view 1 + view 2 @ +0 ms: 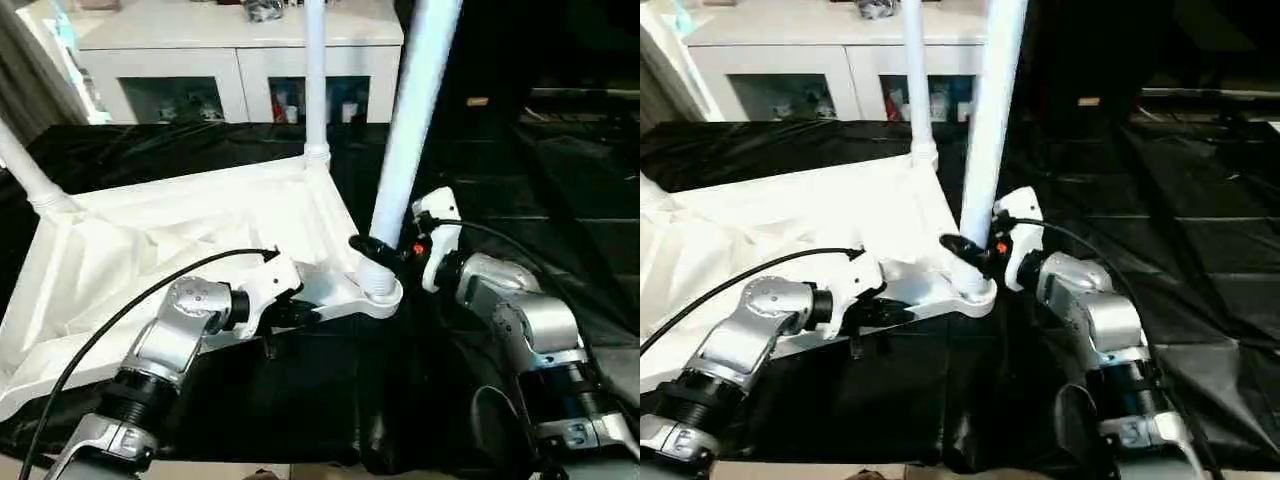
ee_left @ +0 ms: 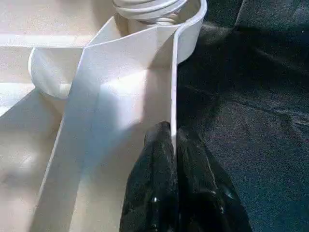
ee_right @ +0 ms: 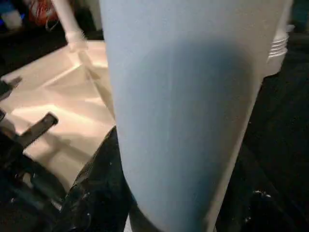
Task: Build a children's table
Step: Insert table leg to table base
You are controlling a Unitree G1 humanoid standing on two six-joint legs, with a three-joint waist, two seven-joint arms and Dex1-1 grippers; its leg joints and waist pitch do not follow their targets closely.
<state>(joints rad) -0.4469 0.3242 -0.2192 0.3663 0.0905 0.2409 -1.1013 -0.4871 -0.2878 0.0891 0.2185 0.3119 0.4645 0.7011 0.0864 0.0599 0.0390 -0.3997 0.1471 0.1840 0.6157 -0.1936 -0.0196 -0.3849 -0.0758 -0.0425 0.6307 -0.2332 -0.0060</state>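
The children's table top (image 1: 180,250) lies upside down on the black-draped work table, ribbed side up. One white leg (image 1: 316,80) stands in the far corner socket and another leg (image 1: 25,165) rises at the left. A third leg (image 1: 412,130) stands, leaning slightly, in the near right corner socket (image 1: 378,292). My right gripper (image 1: 378,248) is shut around this leg just above the socket, and the leg (image 3: 183,96) sits close between its fingers (image 3: 96,193). My left gripper (image 2: 171,133) is shut on the top's thin side rim (image 2: 173,72), a little left of that socket.
A white cabinet (image 1: 240,50) with glass-fronted shelves stands behind the work table. Black cloth (image 1: 560,200) covers the surface to the right and front. A black cable (image 1: 120,315) loops over my left forearm.
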